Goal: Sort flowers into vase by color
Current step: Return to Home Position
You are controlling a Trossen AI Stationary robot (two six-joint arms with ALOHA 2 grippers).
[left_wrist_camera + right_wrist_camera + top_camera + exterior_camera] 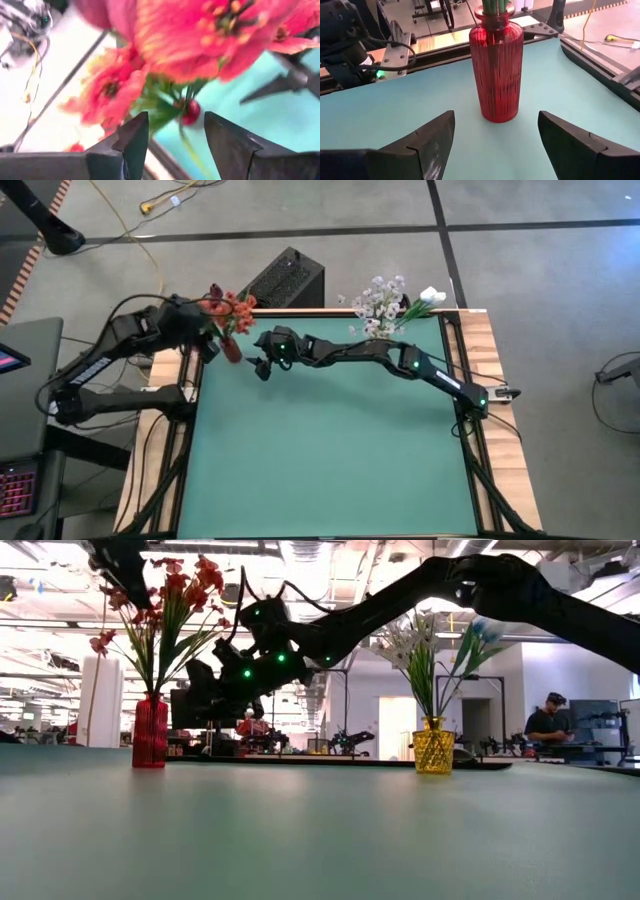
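- The red vase [496, 70] stands upright on the green mat [320, 450], near its far left corner
- The red flowers [232, 307] sit in the red vase, with green stems going down through its neck and blossoms fanned out above it
- The left gripper [172, 125] hangs high beside the red vase on its left, up among the blossoms. Its jaws are spread and grip nothing. One thin stem shows in the gap ahead of them, but I cannot tell whether it touches either finger
- The right gripper [266, 364] is near the red vase on its right side, low over the mat and aimed at the vase. Its jaws are spread wide and hold nothing, and they are clear of the glass
- The right arm reaches across the far part of the mat from its base, well to the right of the red vase
- The white flowers [420, 640] stand in a yellow vase [433, 751], well to the right of the red vase along the same far edge
- A person [548, 722] sits in the room behind, far to the right of the red vase
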